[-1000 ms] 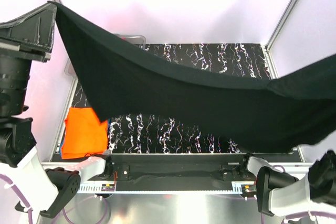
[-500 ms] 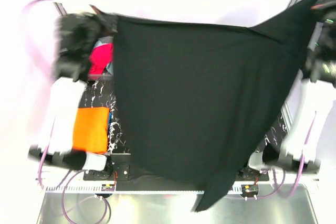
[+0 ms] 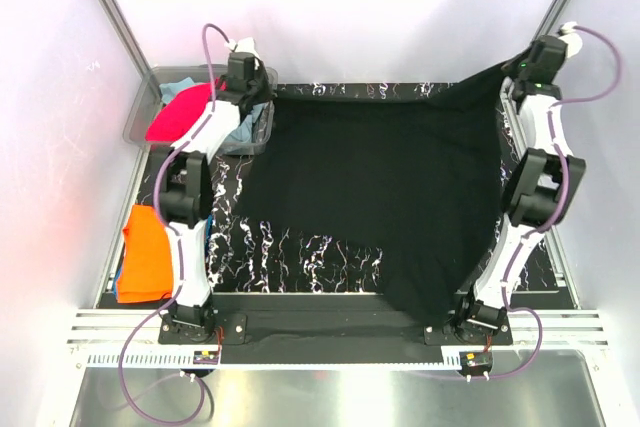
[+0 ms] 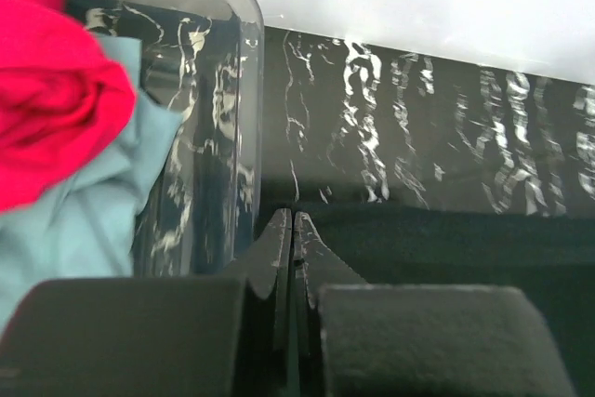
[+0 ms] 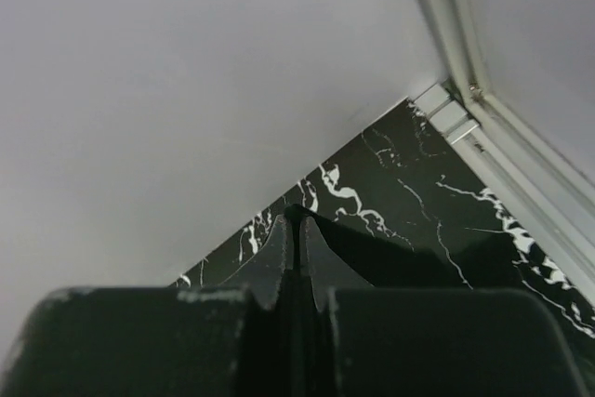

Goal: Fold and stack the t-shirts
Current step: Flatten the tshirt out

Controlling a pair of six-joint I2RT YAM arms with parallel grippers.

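The large black t-shirt [image 3: 390,187] lies spread over the marbled table, its near corner hanging towards the front rail. My left gripper [image 3: 258,99] is shut on its far left corner beside the bin; in the left wrist view the jaws [image 4: 293,216] are closed with black cloth [image 4: 446,248] just to the right. My right gripper [image 3: 515,75] is shut on the far right corner and holds it slightly raised; the right wrist view shows the cloth [image 5: 390,253] pinched at the tips [image 5: 297,216]. An orange t-shirt [image 3: 150,252] lies folded at the left edge. Magenta [image 3: 180,112] and teal [image 3: 240,130] shirts sit in the bin.
The clear plastic bin [image 3: 135,119] stands at the far left corner, its rim [image 4: 246,90] right beside my left fingers. Metal frame posts [image 3: 110,7] rise at both far corners, and the back wall is close behind both grippers. A blue cloth edge shows under the orange shirt.
Both arms have swung from high up near the camera down to the far edge. The black shirt, which hung in the air, now lies spread on the table.
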